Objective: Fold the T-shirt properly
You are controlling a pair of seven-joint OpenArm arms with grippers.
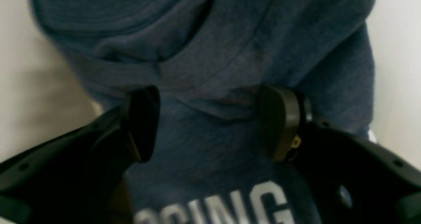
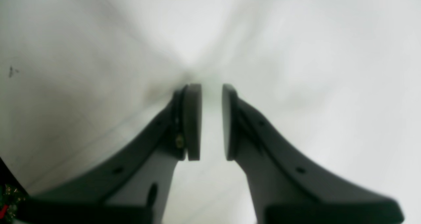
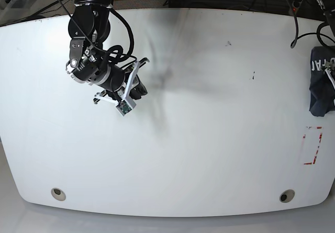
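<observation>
The T-shirt (image 1: 230,36) is dark slate-blue and lies bunched in folds, with white letters showing at the bottom of the left wrist view. My left gripper (image 1: 210,89) is right over it, jaws wide apart, and cloth with a small ridge fills the gap between the fingers (image 1: 279,122). In the base view the T-shirt (image 3: 319,86) is a small heap at the table's far right edge, and the left gripper is only partly in frame there. My right gripper (image 2: 211,86) hovers over bare table with a narrow gap between its pads and nothing in it. It sits at the back left (image 3: 140,90).
The white table (image 3: 209,139) has two round holes near its front edge (image 3: 58,193) (image 3: 285,196). A red-and-white marked rectangle (image 3: 313,145) lies in front of the shirt. Small dark marks (image 3: 254,76) dot the surface. Cables hang behind the back edge.
</observation>
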